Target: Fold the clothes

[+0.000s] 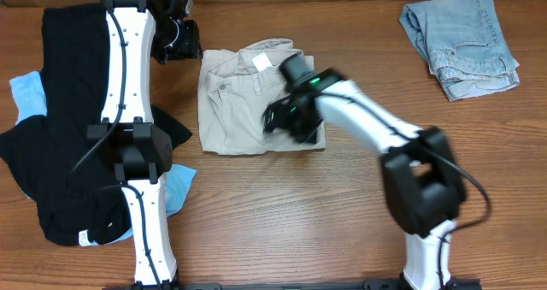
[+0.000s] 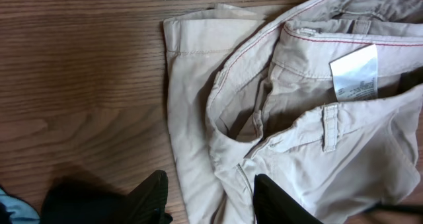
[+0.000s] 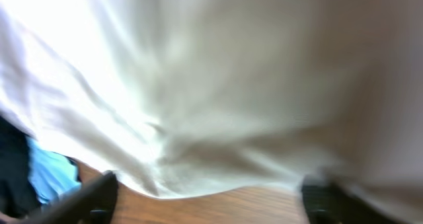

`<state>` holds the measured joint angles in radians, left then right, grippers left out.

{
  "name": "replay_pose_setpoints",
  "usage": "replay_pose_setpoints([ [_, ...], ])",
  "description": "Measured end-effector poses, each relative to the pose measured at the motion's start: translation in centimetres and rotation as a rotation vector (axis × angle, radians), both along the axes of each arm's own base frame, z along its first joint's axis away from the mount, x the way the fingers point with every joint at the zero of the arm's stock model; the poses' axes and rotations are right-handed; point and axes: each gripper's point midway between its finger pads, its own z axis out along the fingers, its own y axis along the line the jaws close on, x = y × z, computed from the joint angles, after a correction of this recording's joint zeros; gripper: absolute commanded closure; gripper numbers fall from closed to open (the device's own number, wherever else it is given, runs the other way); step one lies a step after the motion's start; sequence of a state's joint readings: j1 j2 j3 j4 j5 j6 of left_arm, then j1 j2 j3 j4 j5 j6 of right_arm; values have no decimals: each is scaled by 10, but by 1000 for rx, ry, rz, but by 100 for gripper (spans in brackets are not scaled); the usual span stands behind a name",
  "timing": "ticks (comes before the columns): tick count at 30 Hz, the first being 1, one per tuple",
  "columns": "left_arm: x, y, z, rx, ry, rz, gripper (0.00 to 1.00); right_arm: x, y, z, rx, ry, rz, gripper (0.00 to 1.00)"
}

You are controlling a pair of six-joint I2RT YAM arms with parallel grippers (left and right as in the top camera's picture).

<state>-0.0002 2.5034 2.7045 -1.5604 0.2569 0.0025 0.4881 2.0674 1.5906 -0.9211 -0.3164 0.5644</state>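
Folded beige trousers [image 1: 244, 97] lie on the wooden table at centre left, waistband and white label up; they also show in the left wrist view [image 2: 297, 118] and fill the right wrist view [image 3: 218, 85]. My left gripper [image 1: 175, 38] is open and empty, just left of the trousers' waistband, its fingers [image 2: 208, 201] apart over the cloth's edge. My right gripper [image 1: 286, 119] is open, low over the trousers' right front part, with its fingers [image 3: 208, 194] wide apart at the cloth's edge. Blue jeans [image 1: 461, 46] lie folded at the far right.
A pile of black clothes [image 1: 60, 110] covers the table's left side, with light blue cloth [image 1: 30, 93] under it and another light blue piece [image 1: 175, 192] near the left arm's base. Bare wood [image 1: 299, 221] lies in front of the trousers.
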Motion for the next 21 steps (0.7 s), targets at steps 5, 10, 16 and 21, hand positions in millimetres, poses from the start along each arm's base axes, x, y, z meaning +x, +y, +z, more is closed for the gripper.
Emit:
replay_pose_setpoints([
  [5, 0, 0, 0, 0, 0, 0, 55, 69, -68, 69, 28, -310, -26, 0],
  [10, 0, 0, 0, 0, 0, 0, 56, 106, -102, 77, 35, -472, 85, 0],
  [16, -1, 0, 0, 0, 4, 0, 56, 118, -93, 25, 124, -459, 221, 0],
  [21, -1, 0, 0, 0, 4, 0, 56, 122, -77, 6, 206, -469, 272, 0],
])
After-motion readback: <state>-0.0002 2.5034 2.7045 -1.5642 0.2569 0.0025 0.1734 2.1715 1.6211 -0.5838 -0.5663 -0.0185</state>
